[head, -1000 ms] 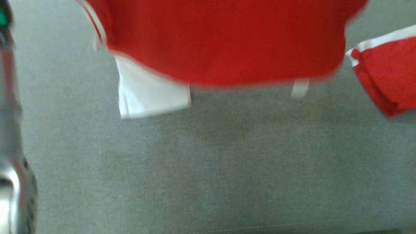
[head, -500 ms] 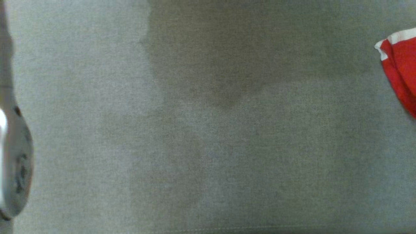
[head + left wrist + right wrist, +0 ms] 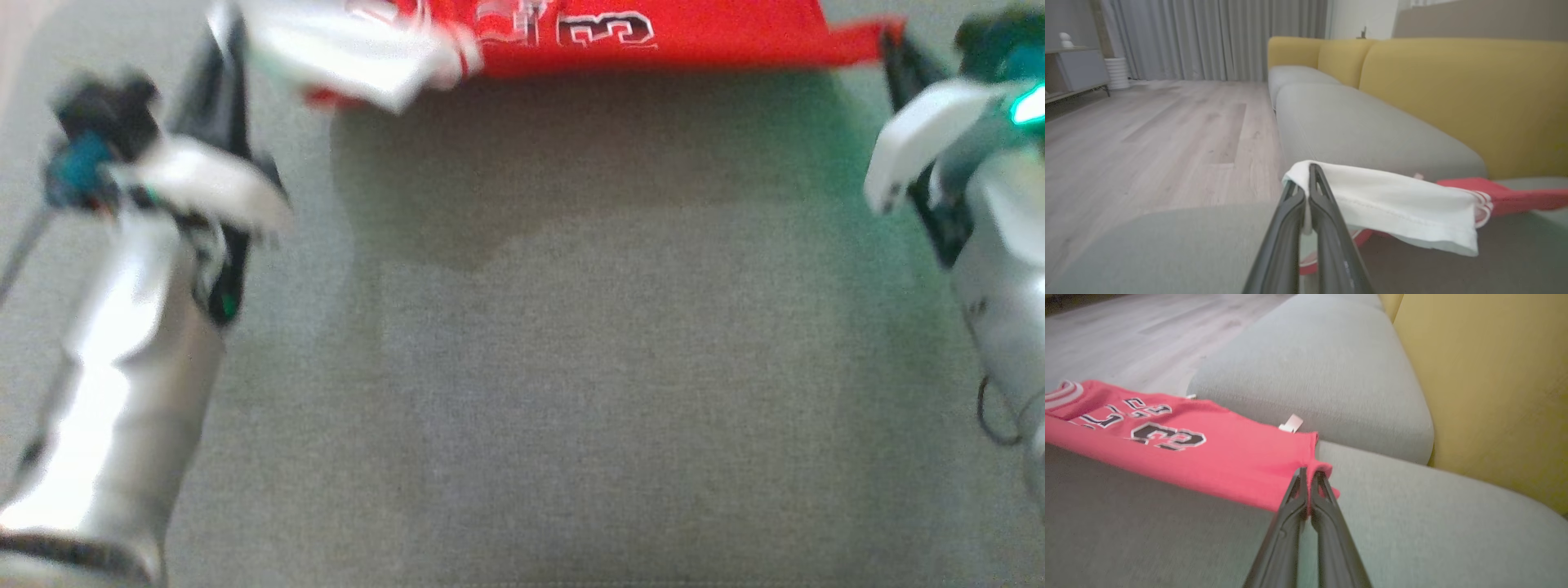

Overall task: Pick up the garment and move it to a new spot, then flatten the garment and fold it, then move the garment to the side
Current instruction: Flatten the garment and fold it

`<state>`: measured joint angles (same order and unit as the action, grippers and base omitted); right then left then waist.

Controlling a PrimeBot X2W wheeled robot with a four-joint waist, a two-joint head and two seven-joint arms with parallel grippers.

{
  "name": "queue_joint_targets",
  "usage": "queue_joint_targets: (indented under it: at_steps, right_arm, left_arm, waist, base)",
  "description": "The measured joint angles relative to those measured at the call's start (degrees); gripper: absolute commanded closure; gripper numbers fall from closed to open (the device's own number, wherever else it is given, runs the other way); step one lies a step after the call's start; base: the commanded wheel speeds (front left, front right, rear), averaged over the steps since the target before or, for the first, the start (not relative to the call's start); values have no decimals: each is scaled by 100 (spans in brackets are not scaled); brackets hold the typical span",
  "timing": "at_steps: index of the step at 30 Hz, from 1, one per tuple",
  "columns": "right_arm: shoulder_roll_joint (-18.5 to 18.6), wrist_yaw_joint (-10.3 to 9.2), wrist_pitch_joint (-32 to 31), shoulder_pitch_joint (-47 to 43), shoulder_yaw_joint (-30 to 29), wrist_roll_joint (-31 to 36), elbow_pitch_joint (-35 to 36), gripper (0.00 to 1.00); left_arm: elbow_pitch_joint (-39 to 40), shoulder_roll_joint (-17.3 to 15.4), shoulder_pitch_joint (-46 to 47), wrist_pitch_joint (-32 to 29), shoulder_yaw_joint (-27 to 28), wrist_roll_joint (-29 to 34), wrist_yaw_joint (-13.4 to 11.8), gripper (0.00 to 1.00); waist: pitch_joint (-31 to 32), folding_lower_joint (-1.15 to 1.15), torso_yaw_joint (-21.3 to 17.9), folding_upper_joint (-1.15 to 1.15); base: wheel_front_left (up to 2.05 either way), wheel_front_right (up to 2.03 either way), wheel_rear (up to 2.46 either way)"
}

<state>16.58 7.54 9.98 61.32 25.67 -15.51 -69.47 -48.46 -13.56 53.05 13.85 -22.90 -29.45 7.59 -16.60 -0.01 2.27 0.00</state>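
The red garment [image 3: 653, 41] is held stretched above the grey sofa seat [image 3: 571, 367], along the 12 o'clock edge of the head view, and a broad shadow is cast on the cushion beneath it. Half a second earlier only bare cushion, a red scrap at 3 o'clock and part of an arm at 9 o'clock were seen from the head. Both arms and the taut cloth are now framed, though the whole picture has shifted, so the camera itself has moved. A second earlier the red body was draped lower across that view, with a white panel below it.

The long axis is laid from 9 o'clock to 3 o'clock in the head view. The white sleeve end is turned to 9 o'clock and a red corner is drawn out to 3 o'clock. Black-and-white lettering is carried on the upper face.

The left gripper [image 3: 1303, 179] is seen with its jaws pressed together on the white fabric of the garment [image 3: 1392, 204]. The right gripper [image 3: 1307, 473] is likewise pinched on the red corner of the garment [image 3: 1188, 453].

Beyond the seat, a yellow backrest [image 3: 1453, 90] is seen at 2 o'clock in the left wrist view, a wooden floor [image 3: 1147, 130] at 9 o'clock and grey curtains [image 3: 1208, 36] at 11 o'clock.
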Motion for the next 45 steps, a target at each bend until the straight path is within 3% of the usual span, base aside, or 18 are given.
queue_joint_targets:
  at_steps: [5,9,17,21,26,34,40,45]
  right_arm:
    - [1,0,-783,-698,490,-704,33,100]
    - [93,0,-1319,-1332,1002,-1283,506,100]
    - [765,0,-2443,-2076,1744,-2581,1529,100]
    - [1147,0,-3159,-2701,2090,-3265,2288,100]
    - [1589,0,-3330,-3136,2012,-3779,2939,100]
    - [1666,0,-3344,-3509,1737,-3933,3519,100]
    - [1644,0,-3426,-3491,1399,-3804,3583,100]
    - [1449,-1,-3608,-3361,1051,-3760,3495,100]
  left_arm:
    - [367,-425,-1264,-490,-681,-256,1,100]
    - [815,-769,-2205,-842,-1105,-344,1,100]
    - [2156,-1436,-3340,-1802,-1494,-758,-3,100]
    - [3118,-1826,-4098,-2343,-1601,-985,-166,100]
    - [4074,-2121,-4602,-2766,-1619,-1201,-412,100]
    - [4684,-2193,-4638,-2796,-1532,-1234,-766,100]
    - [4678,-2184,-4345,-2951,-1496,-1196,-805,100]
    - [4357,-2156,-3883,-3161,-1479,-1202,-698,100]
  waist:
    - [453,0,19,0]
    - [863,-1,15,0]
    - [1571,-1,38,0]
    - [1893,-1,61,0]
    - [2057,-1,131,0]
    - [2003,0,115,1]
    - [1818,1,61,0]
    - [1586,1,19,0]
  base:
    - [0,0,0]
    - [0,0,0]
    - [0,0,0]
    - [0,0,0]
    - [0,0,0]
    - [0,0,0]
    - [0,0,0]
    - [0,0,0]
